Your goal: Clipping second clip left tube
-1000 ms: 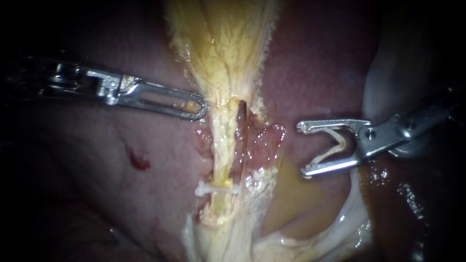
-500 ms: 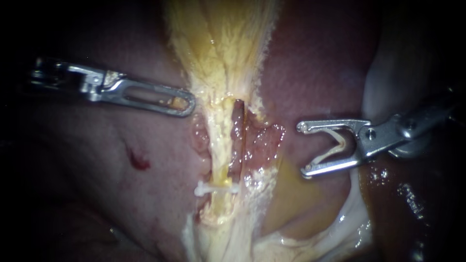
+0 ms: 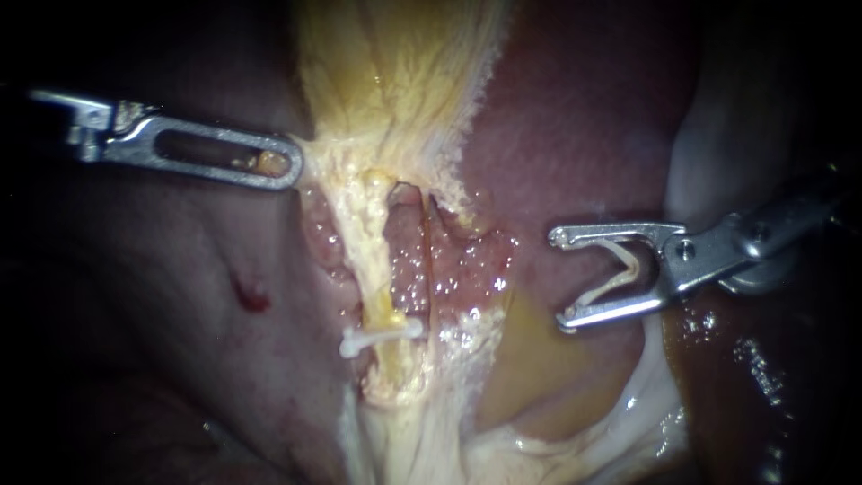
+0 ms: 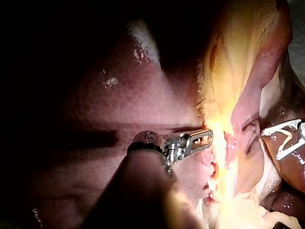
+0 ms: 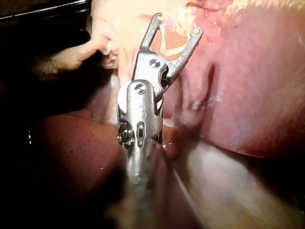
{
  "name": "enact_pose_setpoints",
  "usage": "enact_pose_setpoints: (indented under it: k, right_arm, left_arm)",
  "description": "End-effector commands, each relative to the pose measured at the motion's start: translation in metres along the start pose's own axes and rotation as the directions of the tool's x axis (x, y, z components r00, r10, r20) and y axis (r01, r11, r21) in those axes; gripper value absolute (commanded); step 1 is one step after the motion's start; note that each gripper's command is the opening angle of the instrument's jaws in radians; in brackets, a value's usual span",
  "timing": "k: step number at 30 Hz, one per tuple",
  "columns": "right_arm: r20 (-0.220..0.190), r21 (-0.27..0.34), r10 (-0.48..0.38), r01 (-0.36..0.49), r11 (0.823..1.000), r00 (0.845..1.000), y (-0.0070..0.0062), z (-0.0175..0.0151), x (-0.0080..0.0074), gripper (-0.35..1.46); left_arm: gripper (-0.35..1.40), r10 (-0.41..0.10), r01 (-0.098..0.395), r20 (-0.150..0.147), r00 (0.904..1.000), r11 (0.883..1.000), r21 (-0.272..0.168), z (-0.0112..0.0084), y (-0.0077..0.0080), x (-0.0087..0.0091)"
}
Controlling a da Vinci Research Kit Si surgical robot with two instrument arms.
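Liver (image 3: 575, 117) backdrop. Left tube (image 3: 370, 260) carries one clip (image 3: 382, 335) low down; second not placed yet. Right instrument (image 3: 561, 277) sits well right of tube, jaws spread but holding fresh clip (image 3: 620, 269). Left instrument (image 3: 289, 168) up-left of tube, clenched on gallbladder (image 3: 386, 81) edge.

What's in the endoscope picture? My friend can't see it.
The right instrument holds an open clip in its jaws, apart from the left tube, which wears a shut clip. The left instrument grips yellow tissue.
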Motion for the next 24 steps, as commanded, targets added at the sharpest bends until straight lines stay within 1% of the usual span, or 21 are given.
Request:
enact_pose_setpoints:
  k: [1,5,13,18,24]
  right_arm:
    - [0.000,0.000,-0.002,0.002,1.000,1.000,0.0000,0.0002,0.0000,0.50]
    - [-0.002,0.005,0.012,-0.012,1.000,1.000,-0.0005,0.0013,0.0002,0.50]
    - [-0.007,0.027,0.060,-0.060,0.998,0.998,-0.0012,0.0058,0.0006,0.49]
    - [-0.010,0.042,0.090,-0.090,0.995,0.996,-0.0013,0.0084,0.0006,0.49]
    - [-0.011,0.056,0.153,-0.152,0.987,0.988,-0.0008,0.0112,0.0007,0.49]
  left_arm:
    - [-0.35,0.001,-0.001,0.001,1.0000,1.000,-0.003,0.0000,0.0000,0.0001]
    - [-0.35,0.002,-0.002,0.005,1.0000,1.000,-0.007,0.0003,0.0000,0.0004]
    - [-0.35,0.005,-0.005,0.000,1.0000,1.000,0.001,0.0014,-0.0001,0.0011]
    - [-0.35,0.005,-0.005,-0.001,1.0000,1.000,0.002,0.0015,-0.0002,0.0012]
    - [-0.35,0.005,-0.005,-0.001,1.0000,1.000,0.002,0.0015,-0.0002,0.0012]
